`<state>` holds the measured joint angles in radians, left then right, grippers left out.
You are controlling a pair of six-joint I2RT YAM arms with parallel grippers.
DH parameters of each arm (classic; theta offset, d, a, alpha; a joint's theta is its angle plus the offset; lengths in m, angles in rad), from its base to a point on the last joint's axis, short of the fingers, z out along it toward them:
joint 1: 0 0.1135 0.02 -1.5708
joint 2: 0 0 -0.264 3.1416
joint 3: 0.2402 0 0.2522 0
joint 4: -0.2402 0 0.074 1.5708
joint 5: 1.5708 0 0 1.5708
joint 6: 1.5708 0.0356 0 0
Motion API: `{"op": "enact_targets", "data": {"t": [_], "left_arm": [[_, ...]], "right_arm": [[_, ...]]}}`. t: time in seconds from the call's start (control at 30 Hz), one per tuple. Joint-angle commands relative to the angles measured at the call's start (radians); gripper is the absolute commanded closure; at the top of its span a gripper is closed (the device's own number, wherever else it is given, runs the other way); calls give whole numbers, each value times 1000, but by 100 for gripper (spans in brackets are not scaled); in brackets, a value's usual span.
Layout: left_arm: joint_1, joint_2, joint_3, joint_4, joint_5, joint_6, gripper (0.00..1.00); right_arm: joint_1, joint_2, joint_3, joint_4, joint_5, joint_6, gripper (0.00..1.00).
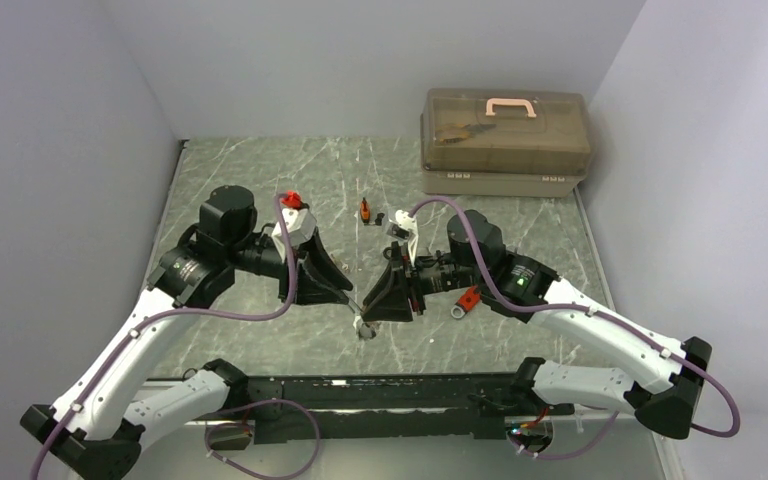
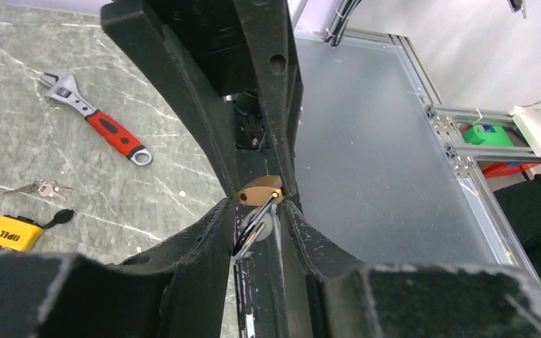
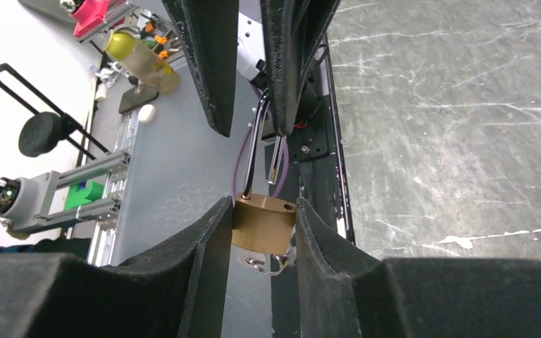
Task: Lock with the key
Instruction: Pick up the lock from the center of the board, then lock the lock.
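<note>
Brass, smooth and round-cornered, the padlock (image 3: 264, 225) sits in the lower middle of the right wrist view. It is clamped between the black, grainy pads of the right gripper (image 3: 262, 208), whose jaws press on its two side faces. Its shackle (image 3: 253, 151), a thin polished steel hoop, rises toward the top of that frame. One leg sits in the body and the other ends free above its hole, so the lock is open. A silver key ring (image 3: 260, 264) shows just under the body, but whether a key sits in the keyway cannot be told.

The left gripper (image 2: 257, 215) has long, wedge-shaped black fingers placed either side of the shackle's bend. Its jaws stand narrowly apart around the steel, and whether they actually pinch it cannot be told.

In the top view both white arms reach inward from the lower corners, elbows bent outward and wrists turned level. The two grippers meet nose to nose at the centre of the frame, above the grey-green marbled bench (image 1: 520, 225).

At the left of the left wrist view, three things lie on the stone:
- a red-handled adjustable wrench (image 2: 98, 123)
- a few loose keys (image 2: 39, 188)
- a yellow tag (image 2: 14, 232)

A translucent brown toolbox (image 1: 505, 140) with a pink handle stands at the upper right of the top view.
</note>
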<state>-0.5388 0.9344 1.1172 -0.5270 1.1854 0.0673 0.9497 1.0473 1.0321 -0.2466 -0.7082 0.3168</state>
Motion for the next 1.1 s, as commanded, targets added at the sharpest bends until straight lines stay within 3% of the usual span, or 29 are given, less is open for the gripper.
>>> {"op": "enact_targets", "data": {"t": [0.0, 0.3, 1.07], "left_arm": [[-23, 11, 51, -58, 14, 62, 66], [-45, 15, 52, -102, -12, 88, 69], [-46, 35, 64, -127, -30, 97, 64]], "right_arm": [[-4, -7, 44, 17, 14, -19, 100], [-12, -18, 42, 3, 16, -21, 100], [-12, -48, 50, -46, 28, -38, 100]]}}
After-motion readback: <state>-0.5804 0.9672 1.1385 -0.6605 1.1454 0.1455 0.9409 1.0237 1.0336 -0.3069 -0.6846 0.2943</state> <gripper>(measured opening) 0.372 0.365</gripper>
